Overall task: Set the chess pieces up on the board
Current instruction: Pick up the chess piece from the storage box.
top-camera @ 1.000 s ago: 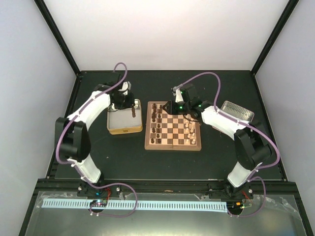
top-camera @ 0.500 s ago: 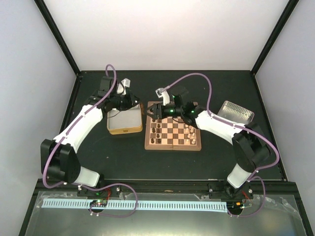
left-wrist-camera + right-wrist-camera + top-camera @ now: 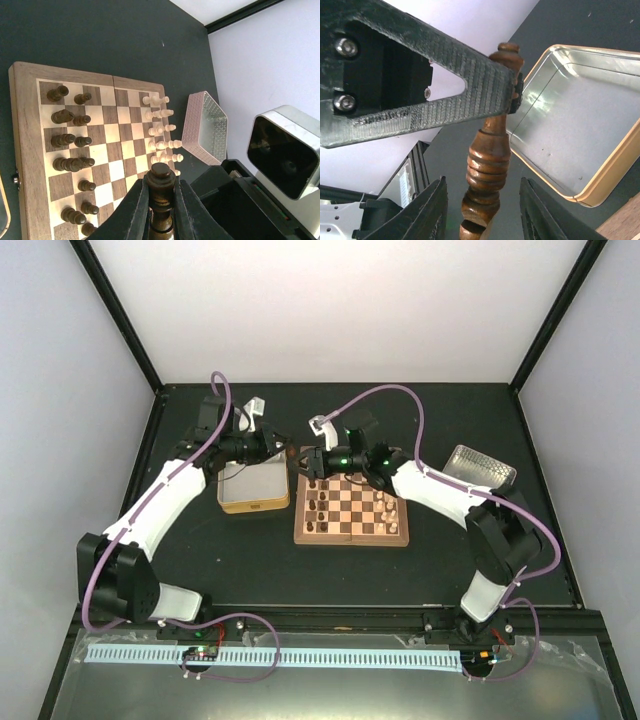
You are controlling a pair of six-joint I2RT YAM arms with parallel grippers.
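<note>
Dark piece [image 3: 487,150] mid-handover, held above the bench [image 3: 250,550] between tin [image 3: 600,195] and board [image 3: 350,539].
Lifted clear of the tin a second ago. Left gripper [image 3: 161,189] pinches its head tight; right gripper [image 3: 481,210] has arrived, jaws apart around its base, not gripping. Placement still pending.

One square wooden chessboard [image 3: 25,150] with tan and brown checks. It carries about twelve dark brown wooden chess pieces [image 3: 62,116] and six or more pale cream wooden chess pieces [image 3: 162,130]; pieces overlap, so both counts are approximate. One further dark brown piece [image 3: 161,182] off the board. One yellowish rectangular tin [image 3: 253,505]. One silvery perforated tray [image 3: 482,468].
</note>
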